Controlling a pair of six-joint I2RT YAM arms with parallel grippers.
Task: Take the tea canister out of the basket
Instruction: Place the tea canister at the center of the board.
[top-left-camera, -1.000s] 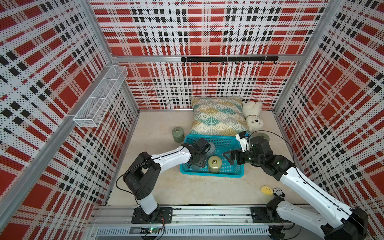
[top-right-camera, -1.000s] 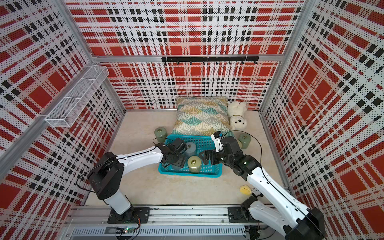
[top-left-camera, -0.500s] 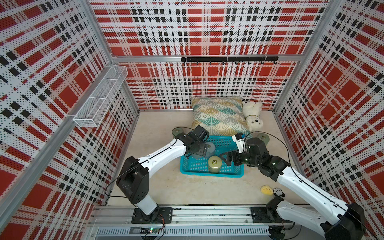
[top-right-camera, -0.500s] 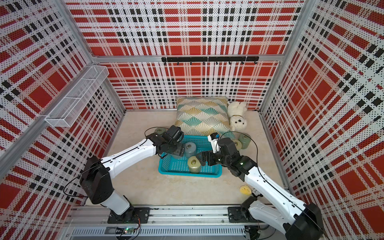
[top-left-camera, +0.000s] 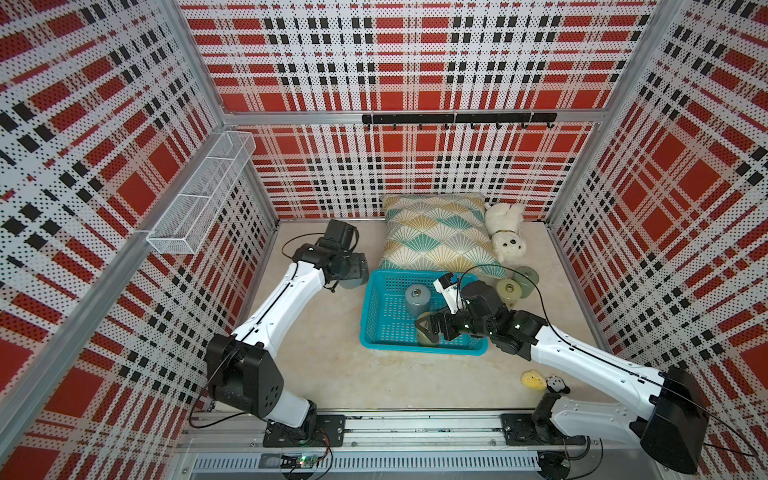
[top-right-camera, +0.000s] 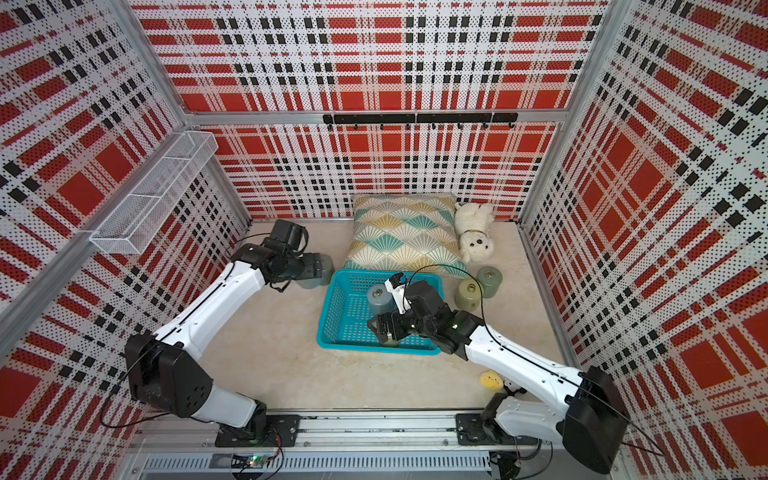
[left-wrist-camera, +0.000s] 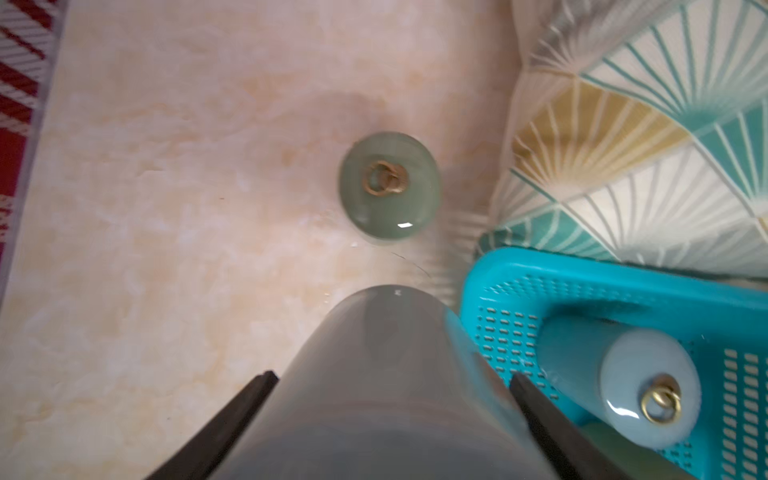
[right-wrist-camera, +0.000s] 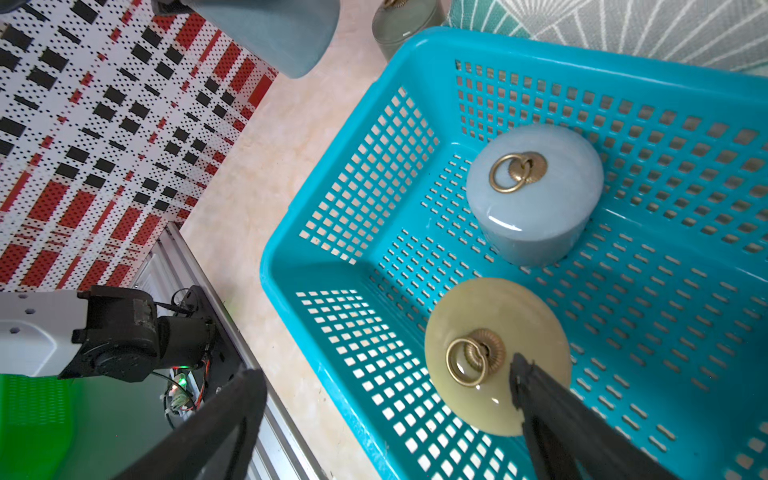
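Note:
My left gripper (left-wrist-camera: 392, 376) is shut on a grey tea canister (left-wrist-camera: 386, 328), held just past the left rim of the turquoise basket (top-left-camera: 374, 316), as both top views show (top-right-camera: 309, 272). Two more canisters stand inside the basket: a blue-grey one (right-wrist-camera: 536, 195) and a yellow-green one (right-wrist-camera: 494, 353). My right gripper (right-wrist-camera: 386, 382) is open above the basket's front wall (right-wrist-camera: 374, 174). One finger is over the yellow-green lid and the other is outside the rim. In both top views the right gripper (top-left-camera: 430, 328) partly hides that canister.
A green canister (left-wrist-camera: 390, 185) stands on the table beyond the held one. Two more canisters (top-left-camera: 509, 291) (top-left-camera: 525, 278) stand right of the basket. A patterned pillow (top-left-camera: 436, 237) and a plush dog (top-left-camera: 505, 237) lie behind it. A yellow toy (top-left-camera: 533, 380) sits front right, and a wire rack (top-left-camera: 199, 199) hangs on the left wall.
My left gripper has carried the grey canister up out of the basket and leftward past its rim. My right gripper has edged left over the yellow-green canister.

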